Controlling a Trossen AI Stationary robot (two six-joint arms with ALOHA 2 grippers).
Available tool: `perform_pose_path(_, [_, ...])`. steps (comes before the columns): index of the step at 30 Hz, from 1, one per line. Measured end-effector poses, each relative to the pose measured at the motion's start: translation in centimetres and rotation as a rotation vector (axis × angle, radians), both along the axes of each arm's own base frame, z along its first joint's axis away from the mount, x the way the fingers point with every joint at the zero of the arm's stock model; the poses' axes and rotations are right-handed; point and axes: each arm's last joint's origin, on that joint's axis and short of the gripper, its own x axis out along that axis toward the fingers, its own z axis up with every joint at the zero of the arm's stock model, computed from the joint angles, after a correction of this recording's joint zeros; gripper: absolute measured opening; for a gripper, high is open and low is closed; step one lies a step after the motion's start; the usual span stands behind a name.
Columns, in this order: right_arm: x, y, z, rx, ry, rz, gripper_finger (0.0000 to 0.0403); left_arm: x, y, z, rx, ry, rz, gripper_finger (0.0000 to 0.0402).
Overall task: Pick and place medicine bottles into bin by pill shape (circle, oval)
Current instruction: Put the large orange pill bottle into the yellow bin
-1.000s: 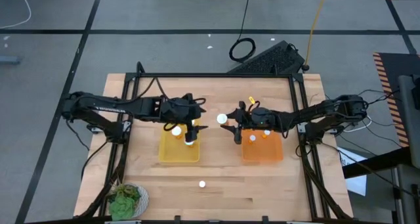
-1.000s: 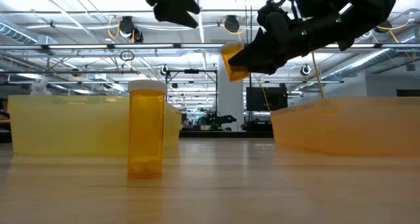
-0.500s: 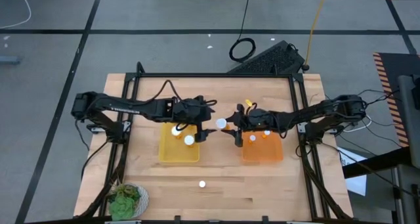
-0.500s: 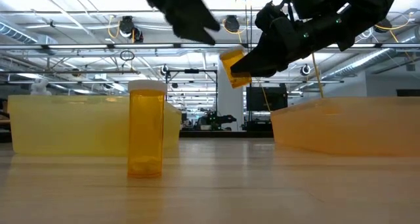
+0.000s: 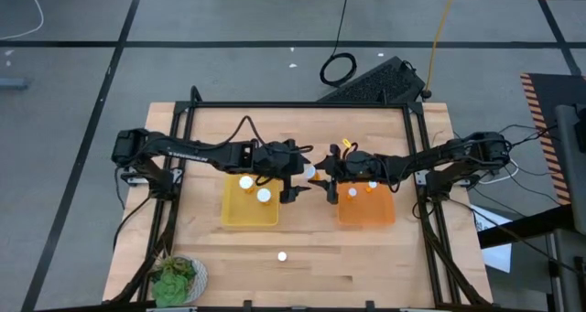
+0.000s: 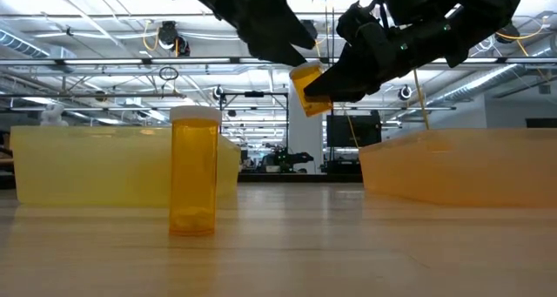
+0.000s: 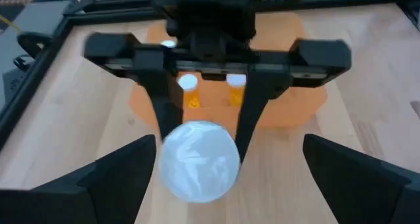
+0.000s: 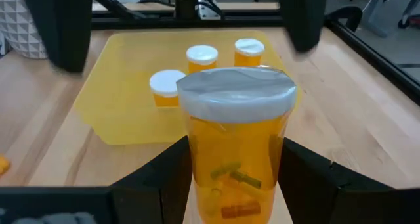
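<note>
Two claws now meet in the air between the shallow translucent yellow plastic tray (image 5: 240, 216) and its orange twin (image 5: 368, 215): within the last second the left claw (image 5: 295, 173) has swung away from above the yellow tray, where it hovered, and reached out to the gap beside that tray's inner edge. Its fingers spread wide and empty, facing the right claw (image 5: 322, 177), which has scarcely moved and stays clamped on a small amber cylindrical pill bottle with a white cap (image 8: 234, 140), held above the table. This looks like a handover being set up, so that the bottle can go to the yellow tray. Three white-capped bottles (image 5: 254, 188) stand in the yellow tray, three more (image 7: 210, 91) in the orange one, and a lone amber bottle (image 6: 193, 172) stands on the wooden table (image 5: 366, 257) in front of the yellow tray. No label, brand or writing can be read on any bottle.
</note>
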Motion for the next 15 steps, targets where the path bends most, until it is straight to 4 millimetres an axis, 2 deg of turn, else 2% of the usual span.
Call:
perform_pose_path(8, [0.0,0.0,0.0,-0.001,0.005,0.003,0.0192,1.1,0.2,-1.4,0.01,0.037,-0.019,0.0388])
perform_pose_path(15, [0.0,0.0,0.0,-0.003,0.003,0.003,0.0192,1.1,0.3,-1.4,0.007,0.038,-0.025,0.0378])
